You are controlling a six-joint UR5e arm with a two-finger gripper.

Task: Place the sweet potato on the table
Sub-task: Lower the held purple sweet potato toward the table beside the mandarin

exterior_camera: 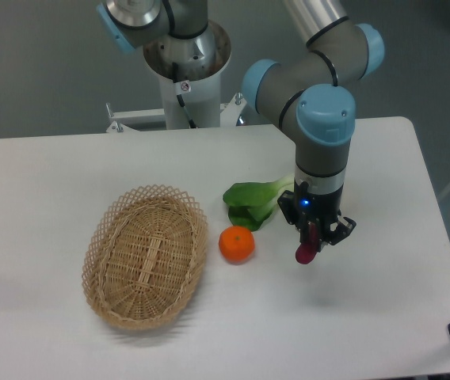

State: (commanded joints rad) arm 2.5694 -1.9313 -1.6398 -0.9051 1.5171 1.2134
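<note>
1. End effector (312,234) points down over the bench, right of centre; blue light lit on its body. Fingers closed on the sweet potato (306,249), gripping its upper part.
2. Sweet potato hangs roughly upright, slightly tilted, between the fingers; lower magenta tip sticks out below them. Tip hangs well above the bench surface; a faint shadow shows below and to the right. Contact w/ bench: none.
3. Arm: grey tube w/ pale-blue joint caps, wrist section vertical directly above the end effector, elbow going up and out the top of the view.
4. Leafy green veg (255,203) lies flat on the bench just left of and slightly behind the end effector; its pale stem end points toward the wrist. Not touching the sweet potato.
5. Orange (237,244) sits on the bench left of the sweet potato, near the leaf's front edge, clearly apart from the end effector.
6. Wicker basket (122,285), oval, further left, just beside the orange.
7. Bench (383,317): white, rounded corner at rear right.
8. Robot base column (187,79) at rear, behind the bench edge.
</note>
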